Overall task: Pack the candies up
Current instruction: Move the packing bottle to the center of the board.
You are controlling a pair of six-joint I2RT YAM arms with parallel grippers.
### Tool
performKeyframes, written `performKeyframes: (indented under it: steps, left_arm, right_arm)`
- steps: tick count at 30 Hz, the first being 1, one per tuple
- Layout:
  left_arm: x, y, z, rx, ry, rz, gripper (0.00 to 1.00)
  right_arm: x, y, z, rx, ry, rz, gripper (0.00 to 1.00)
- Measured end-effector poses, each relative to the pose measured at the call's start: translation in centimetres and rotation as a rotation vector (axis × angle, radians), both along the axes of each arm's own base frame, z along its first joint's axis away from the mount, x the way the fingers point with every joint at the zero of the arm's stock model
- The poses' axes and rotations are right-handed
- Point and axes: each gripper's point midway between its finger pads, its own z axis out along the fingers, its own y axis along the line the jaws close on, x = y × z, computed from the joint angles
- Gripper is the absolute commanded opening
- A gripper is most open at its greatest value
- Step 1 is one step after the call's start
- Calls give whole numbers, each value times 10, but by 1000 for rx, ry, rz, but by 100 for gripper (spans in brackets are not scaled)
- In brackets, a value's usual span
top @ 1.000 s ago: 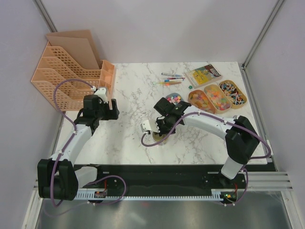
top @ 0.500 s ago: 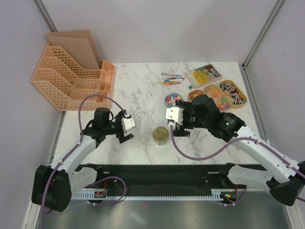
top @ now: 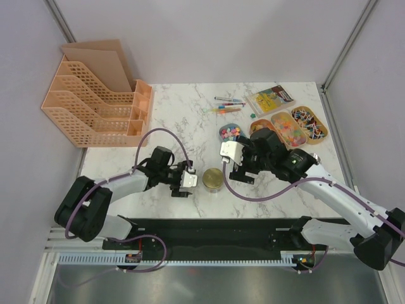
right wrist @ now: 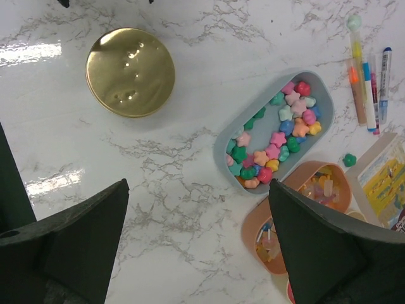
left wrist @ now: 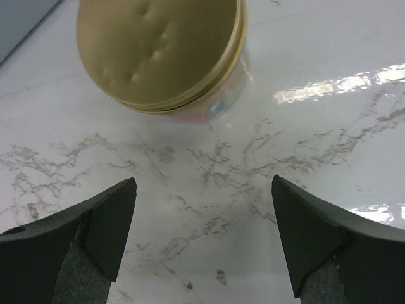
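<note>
The candies [right wrist: 278, 136] look small, hard and nearly weightless: star-shaped pieces in pink, green, orange, yellow and blue. They are heaped in a shallow grey dish [right wrist: 223, 136] on the far-right part of the bench [top: 171, 120], and more are sorted into three peach dishes [top: 290, 128] toward the right edge. One green piece lies loose by the pens [right wrist: 367, 88]. Pieces this smooth will likely skid or pop out of a hard squeeze, so the safest hold is probably a gentle pinch across the flat sides of a single star lying on top of the heap, away from the dish wall. The jar [left wrist: 215, 104], capped with a gold lid [right wrist: 130, 71], stands mid-bench toward the near edge, and some colour shows through its clear wall. The left arm lies low along the near edge with its left pincer [left wrist: 202, 215] aimed at the jar. Its fingers are wide apart and grip nothing — the jar sits ahead of the tips, not between them. The right arm reaches in from the right side, elbow bent and wrist turned down. Its right pincer [right wrist: 199, 234] hangs spread and empty over bare bench between the jar and the grey dish.
</note>
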Motion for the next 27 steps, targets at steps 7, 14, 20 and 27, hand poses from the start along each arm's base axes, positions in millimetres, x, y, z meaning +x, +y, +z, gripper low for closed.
performKeyframes:
  steps: [7,14,20,27]
  left_arm:
    - [25,-26,36,-13,-37,-31,94]
    - [-3,-51,32,21,1,-122,92]
    - [-12,-72,33,46,44,-145,91]
    - [-15,-88,15,105,133,-136,90]
  right_arm:
    - [1,5,-12,-20,38,18,98]
    - [0,7,-11,-29,39,46,98]
    - [-2,2,-5,-36,27,53,98]
    - [-8,-4,10,-6,-6,47,98]
